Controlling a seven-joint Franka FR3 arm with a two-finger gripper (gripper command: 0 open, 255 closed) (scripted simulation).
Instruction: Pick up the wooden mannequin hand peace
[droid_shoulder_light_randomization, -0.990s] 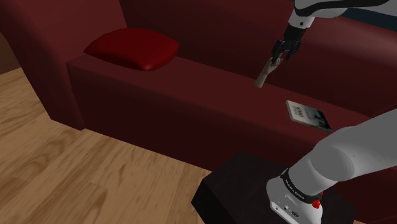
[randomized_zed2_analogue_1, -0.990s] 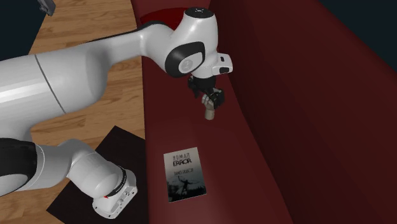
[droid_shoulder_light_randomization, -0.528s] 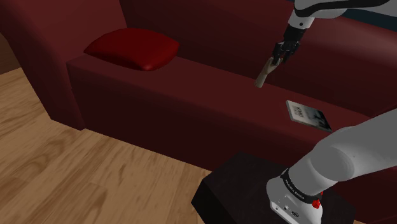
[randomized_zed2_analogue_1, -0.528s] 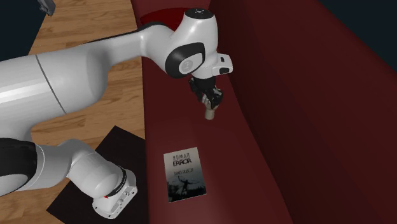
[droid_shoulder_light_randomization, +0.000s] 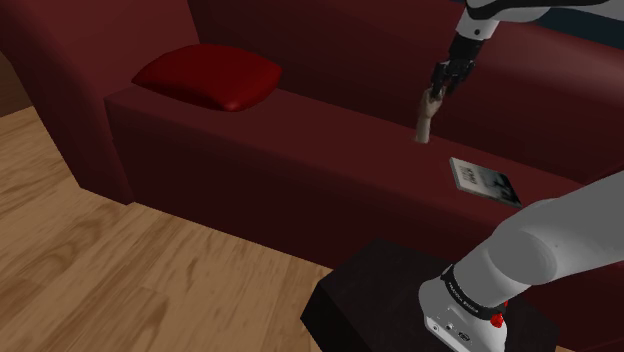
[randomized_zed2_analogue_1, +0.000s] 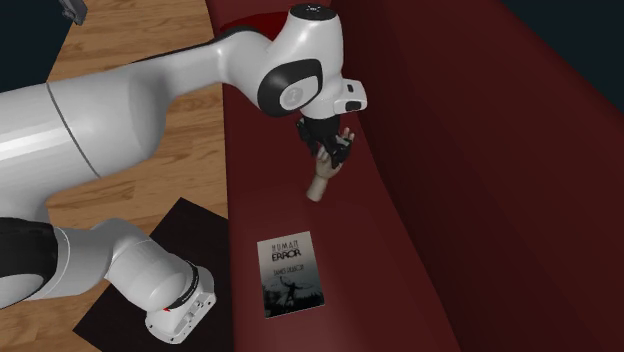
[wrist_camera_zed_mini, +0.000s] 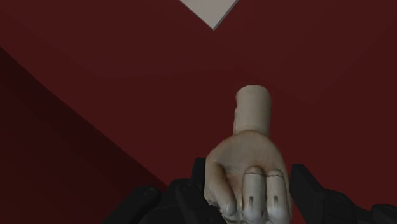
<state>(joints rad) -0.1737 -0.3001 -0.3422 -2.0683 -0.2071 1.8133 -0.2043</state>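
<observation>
Loosely held: fingers (wrist_camera_zed_mini: 304, 188) on mannequin hand (wrist_camera_zed_mini: 248, 159), wrist end down, over dark red sofa (randomized_zed2_analogue_1: 350, 232)

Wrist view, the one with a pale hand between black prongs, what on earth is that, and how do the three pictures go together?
That pale thing is a mannequin hand, a jointed model. The black prongs are the fingers of a robot's gripper, shut on its finger end, so the wrist stub points away from the camera, which sits on the gripper itself. The other two pictures come from cameras off the robot: the shoulder view looks from beside the robot's dark stand, the second exterior view from above. Both show the white arm reaching over a dark red sofa. On its seat lie a red cushion and a book titled Human Error. Below is a wooden floor.
</observation>
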